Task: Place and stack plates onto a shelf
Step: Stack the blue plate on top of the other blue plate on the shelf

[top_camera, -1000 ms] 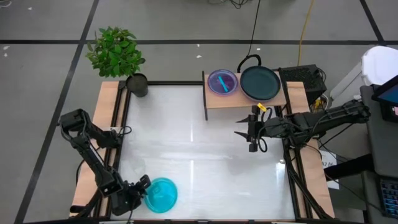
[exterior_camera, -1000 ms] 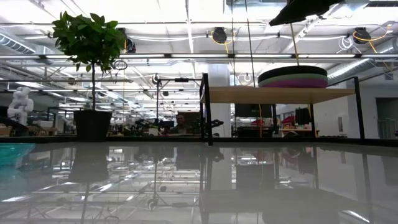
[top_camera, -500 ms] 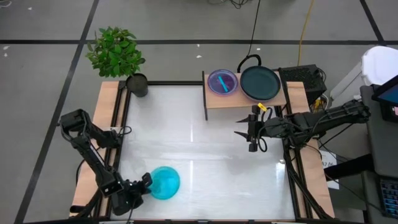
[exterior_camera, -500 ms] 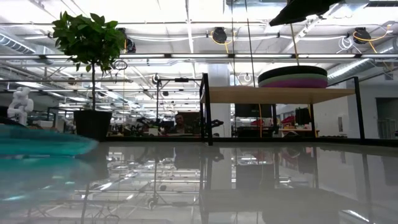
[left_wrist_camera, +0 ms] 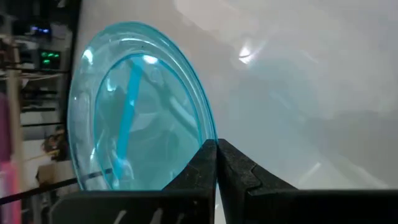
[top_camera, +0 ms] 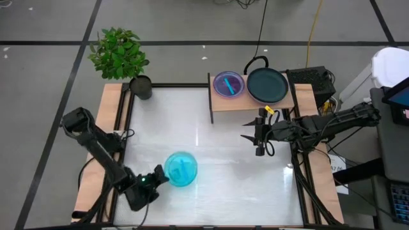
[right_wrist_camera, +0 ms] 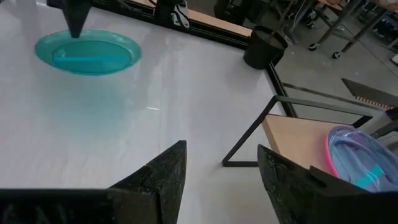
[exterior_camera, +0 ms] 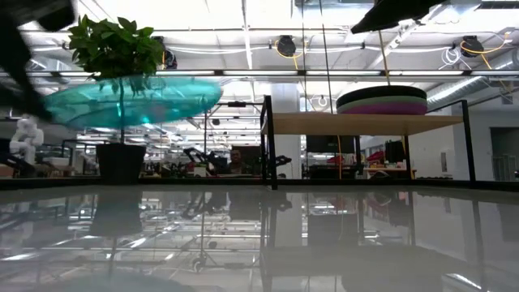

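Observation:
My left gripper [top_camera: 158, 178] is over the table's near left part, shut on a translucent cyan plate [top_camera: 181, 168]. In the low view this plate [exterior_camera: 130, 101] hangs in the air above the table. My right gripper [top_camera: 259, 136] hovers open just in front of the light-wood shelf [top_camera: 252, 105], touching nothing. On the shelf rest two stacks: one topped by a purplish plate with a pink rim [top_camera: 229, 84], the other by a black plate [top_camera: 267, 85]. From table height the second stack [exterior_camera: 381, 100] shows green and purple layers under the black. My left gripper pinches the cyan plate's rim [left_wrist_camera: 208, 134] between its two fingers [left_wrist_camera: 236, 171], on the plate's near left side. The fingers come slanting down from the table's near left. The plate is lifted clear of the table, nearly level with a slight tilt.
A dark plant pot [top_camera: 140, 86] with a green plant stands at the table's far left corner. Wooden rails [top_camera: 115, 128] run along both sides. The shelf's thin side panel [top_camera: 211, 97] stands on its left. White tabletop [top_camera: 211, 160] lies bare between the two grippers.
My left gripper has risen from the table's near left corner and moved right and toward the far edge, now shut on the cyan plate. The plate, down at the table surface a second ago, is now lifted clear and carried toward the middle.

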